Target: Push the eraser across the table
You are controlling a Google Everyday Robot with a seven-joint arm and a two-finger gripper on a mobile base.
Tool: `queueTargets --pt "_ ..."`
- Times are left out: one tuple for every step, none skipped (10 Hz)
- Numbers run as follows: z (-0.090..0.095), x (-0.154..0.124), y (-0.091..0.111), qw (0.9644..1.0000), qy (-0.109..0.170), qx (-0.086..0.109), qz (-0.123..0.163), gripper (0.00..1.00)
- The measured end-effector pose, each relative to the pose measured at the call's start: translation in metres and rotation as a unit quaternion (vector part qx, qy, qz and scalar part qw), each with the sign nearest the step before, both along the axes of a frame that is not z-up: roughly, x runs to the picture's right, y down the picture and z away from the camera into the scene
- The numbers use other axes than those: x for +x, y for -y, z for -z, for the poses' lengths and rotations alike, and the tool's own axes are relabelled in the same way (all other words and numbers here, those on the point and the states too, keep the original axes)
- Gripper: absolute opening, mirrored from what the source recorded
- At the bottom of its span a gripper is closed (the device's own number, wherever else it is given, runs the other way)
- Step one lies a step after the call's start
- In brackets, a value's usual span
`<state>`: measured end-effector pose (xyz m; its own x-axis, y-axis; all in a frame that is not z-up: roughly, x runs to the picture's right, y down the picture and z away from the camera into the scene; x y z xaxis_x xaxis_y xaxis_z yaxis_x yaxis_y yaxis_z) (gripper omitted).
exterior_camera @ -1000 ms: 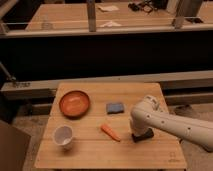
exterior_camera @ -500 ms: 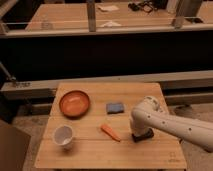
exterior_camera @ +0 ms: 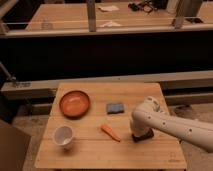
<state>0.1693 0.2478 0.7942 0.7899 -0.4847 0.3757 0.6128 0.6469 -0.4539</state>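
Hand [exterior_camera: 142, 134] seemingly atop eraser [exterior_camera: 145, 136]

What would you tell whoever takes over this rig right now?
Gripper: down at the table's right side, on or right above the eraser, which shows only as a dark block beneath it.
Nearby: orange carrot piece to its left, blue-grey pad behind, bowl and cup further left.
Done: arm positioned at the eraser.
Left: push it across the table.
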Motion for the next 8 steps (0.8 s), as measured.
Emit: queueTargets --pt "0.0001 -0.0005 -0.0007 1.0 0.001 0.0 0.0 0.03" --pt "0.0002 -0.0012 -0.0007 1.0 0.002 0.0 0.0 0.03" --pt "0.0005 -0.0014 -0.0005 1.0 0.004 0.002 -0.001 0.03" --pt "0.0005 -0.0019 -0.0008 1.0 0.006 0.002 -0.001 0.03" --pt "0.0005 -0.0029 -0.0009 1.0 0.007 0.003 -0.002 0.03" --pt "0.0004 -0.0034 -0.0011 1.0 0.009 0.004 -0.003 0.03" --pt "0.0003 -0.0037 -0.0013 0.9999 0.01 0.004 -0.003 0.03" --pt "0.0 -0.0041 -0.0021 0.9999 0.011 0.004 -0.004 0.03"
